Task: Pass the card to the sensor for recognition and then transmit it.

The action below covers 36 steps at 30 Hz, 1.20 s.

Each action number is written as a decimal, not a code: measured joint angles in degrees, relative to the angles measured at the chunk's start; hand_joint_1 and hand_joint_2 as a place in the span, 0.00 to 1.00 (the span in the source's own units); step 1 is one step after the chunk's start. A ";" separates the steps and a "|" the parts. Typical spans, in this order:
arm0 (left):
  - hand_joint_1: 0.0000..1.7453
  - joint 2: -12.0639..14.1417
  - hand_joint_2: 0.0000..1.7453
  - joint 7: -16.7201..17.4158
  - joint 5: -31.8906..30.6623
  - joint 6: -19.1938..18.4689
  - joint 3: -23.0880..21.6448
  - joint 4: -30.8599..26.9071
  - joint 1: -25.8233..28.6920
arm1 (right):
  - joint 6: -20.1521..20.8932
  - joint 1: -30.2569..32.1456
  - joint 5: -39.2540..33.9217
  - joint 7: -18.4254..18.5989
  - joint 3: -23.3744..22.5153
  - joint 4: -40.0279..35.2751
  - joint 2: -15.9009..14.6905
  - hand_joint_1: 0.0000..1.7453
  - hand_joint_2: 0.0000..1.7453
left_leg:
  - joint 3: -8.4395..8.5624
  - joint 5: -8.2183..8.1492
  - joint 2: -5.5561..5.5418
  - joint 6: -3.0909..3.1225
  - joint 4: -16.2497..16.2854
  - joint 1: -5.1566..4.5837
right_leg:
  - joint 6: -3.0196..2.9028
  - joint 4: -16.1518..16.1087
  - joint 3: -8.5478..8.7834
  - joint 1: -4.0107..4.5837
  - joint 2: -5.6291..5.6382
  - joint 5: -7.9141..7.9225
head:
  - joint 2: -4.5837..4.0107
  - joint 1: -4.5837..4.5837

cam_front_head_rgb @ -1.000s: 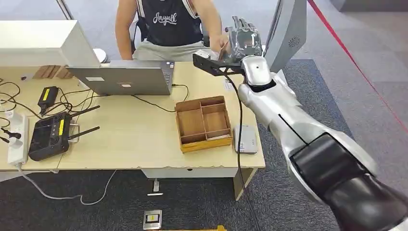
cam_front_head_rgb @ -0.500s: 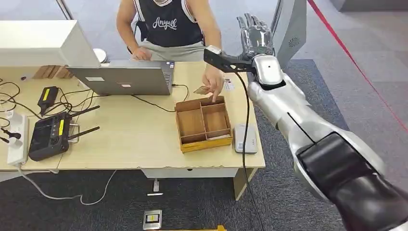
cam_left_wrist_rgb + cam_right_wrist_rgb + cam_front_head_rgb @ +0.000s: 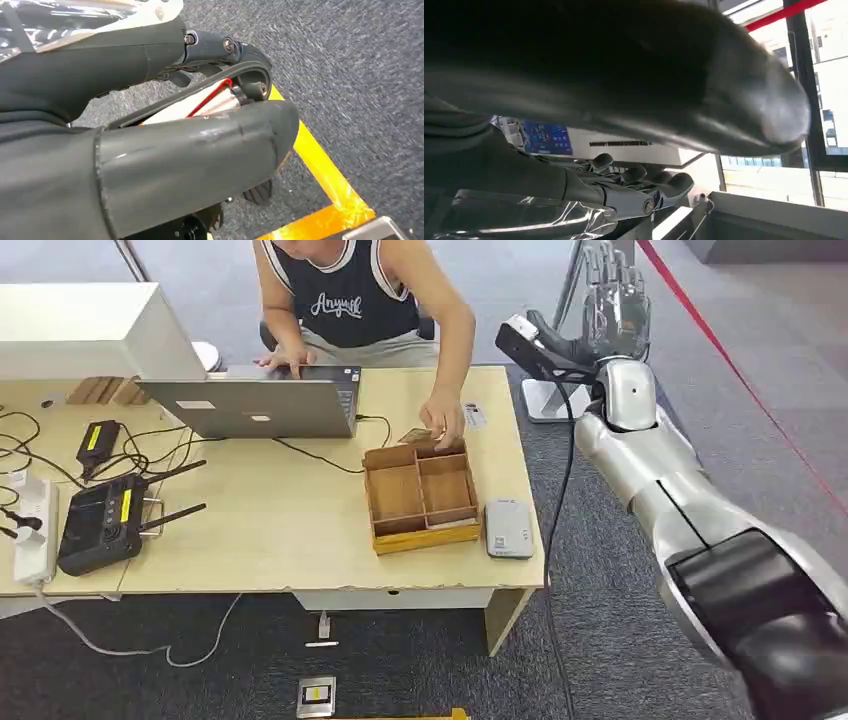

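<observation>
Silver-armed right hand [image 3: 614,292], fingers straight, beyond wooden compartment box [image 3: 421,496].

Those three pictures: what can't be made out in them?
- Tan card, head view: the person's hand covers most of it; print unreadable.
- Right hand, right wrist view: the thick grey thumb blocks much of the picture.
- Left hand, left wrist view: fingers hidden behind its cover.

the person's [image 3: 350,300] head is cut off by the top edge of the head view. their hand [image 3: 443,422] covers most of the card [image 3: 415,436] at the wooden tray's [image 3: 420,496] far rim. the counter [image 3: 280,520] runs off the left edge. the right hand is open and empty.
</observation>
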 joint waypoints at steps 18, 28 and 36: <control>0.00 -9.29 0.00 -3.95 1.90 0.02 2.01 7.12 -1.67 | -1.79 24.50 -2.91 12.17 -13.75 -10.38 -26.49 0.00 0.00 | 0.19 -0.33 -0.17 0.35 0.05 -0.15 | 0.30 -0.40 0.39 -0.15 -0.16 -0.11 | 0.00 0.29; 0.00 -11.80 0.00 -0.41 0.52 0.02 3.96 10.97 -4.48 | -2.38 41.79 -8.97 15.67 -24.75 -7.49 -30.64 0.00 0.00 | 0.07 -0.34 -0.31 0.33 -0.06 -0.04 | 0.33 -0.38 0.49 -0.06 -0.31 -0.26 | 0.00 0.15; 0.00 -12.35 0.00 6.02 -5.65 0.02 5.27 12.48 -5.20 | -3.08 54.48 -6.25 14.22 -40.24 -1.85 -23.03 0.00 0.00 | 0.22 -0.44 -0.64 0.18 -0.26 0.10 | 0.25 -0.39 0.68 -0.07 -0.49 -0.46 | 0.00 0.37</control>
